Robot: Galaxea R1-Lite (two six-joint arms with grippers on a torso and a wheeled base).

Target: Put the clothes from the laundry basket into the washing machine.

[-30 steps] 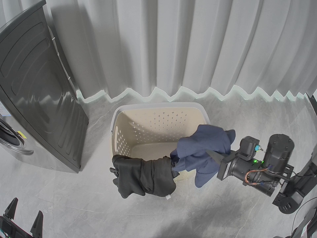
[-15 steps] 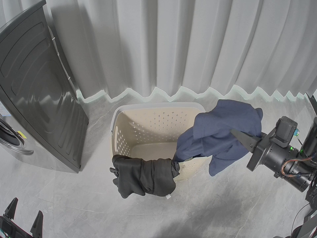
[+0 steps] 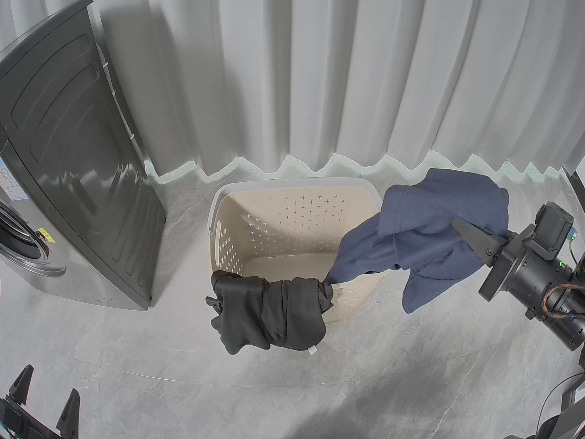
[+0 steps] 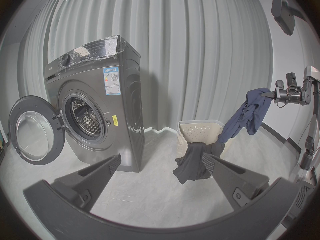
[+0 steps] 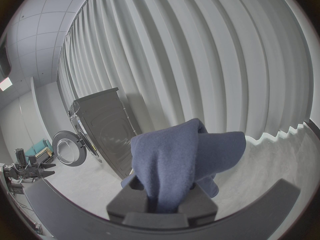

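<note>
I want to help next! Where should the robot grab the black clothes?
Probably the black clothes at the thick hump on the basket front rim, from above; the rest hangs loose outside. Keep off the end by the blue cloth.

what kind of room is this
Likely a laundry area, perhaps a staged one: a front-loading washing machine with its door open, a laundry basket on the floor with dark clothes over its rim, and a blue garment held by the right end effector.

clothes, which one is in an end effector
The blue garment, clamped in the right end effector; the black garment hangs over the rim of the laundry basket.
</note>
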